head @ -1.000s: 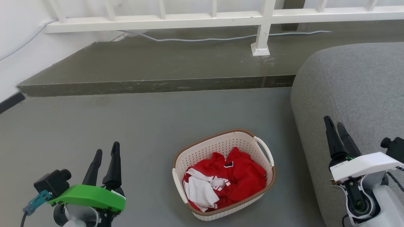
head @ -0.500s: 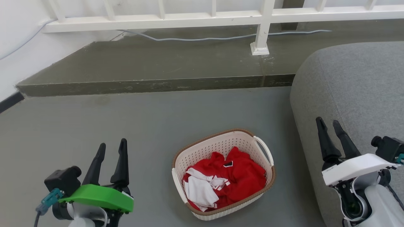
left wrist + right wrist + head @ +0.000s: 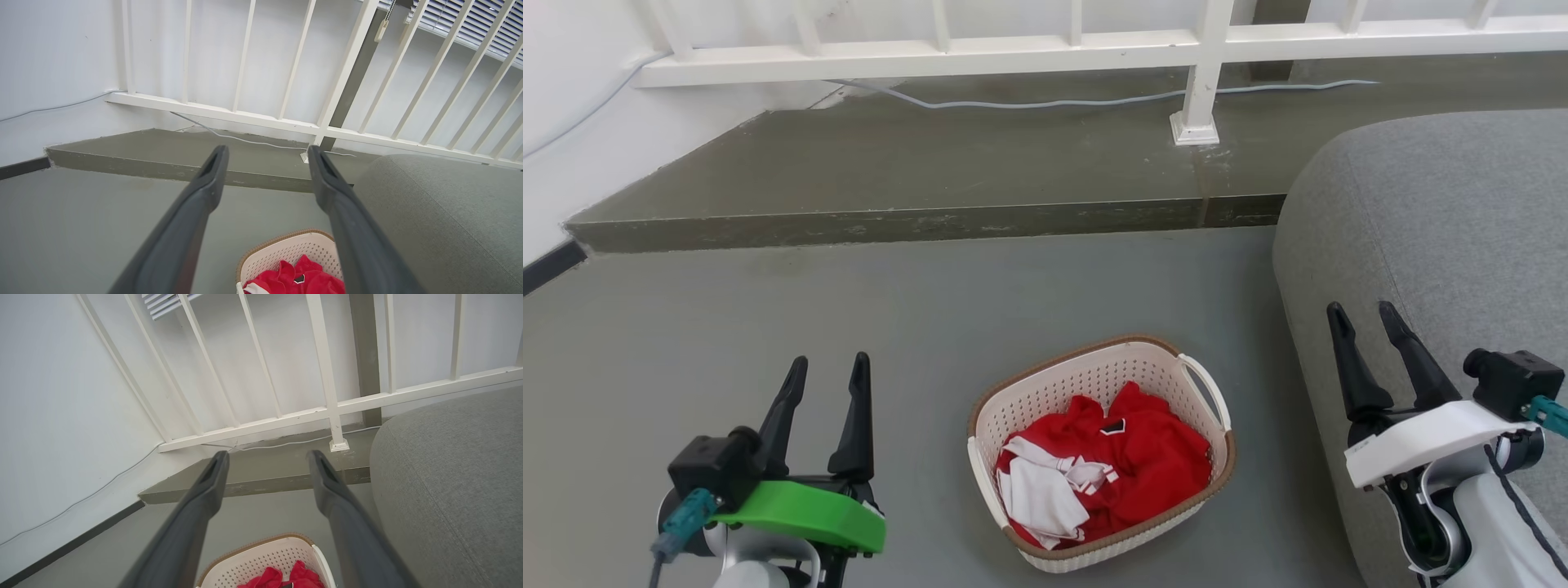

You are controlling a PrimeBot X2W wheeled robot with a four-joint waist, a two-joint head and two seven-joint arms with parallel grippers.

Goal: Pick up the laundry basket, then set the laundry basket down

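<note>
The laundry basket [image 3: 1054,390] sits on the floor [image 3: 890,310], to the right of the left hand [image 3: 831,359] and left of the right hand [image 3: 1361,309], touching neither. Both hands are spread and empty. Red clothes [image 3: 1152,457] lie inside the basket.

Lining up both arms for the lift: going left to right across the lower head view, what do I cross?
First the left pincer, open, → then the laundry basket on the floor → then the right pincer, open.
</note>
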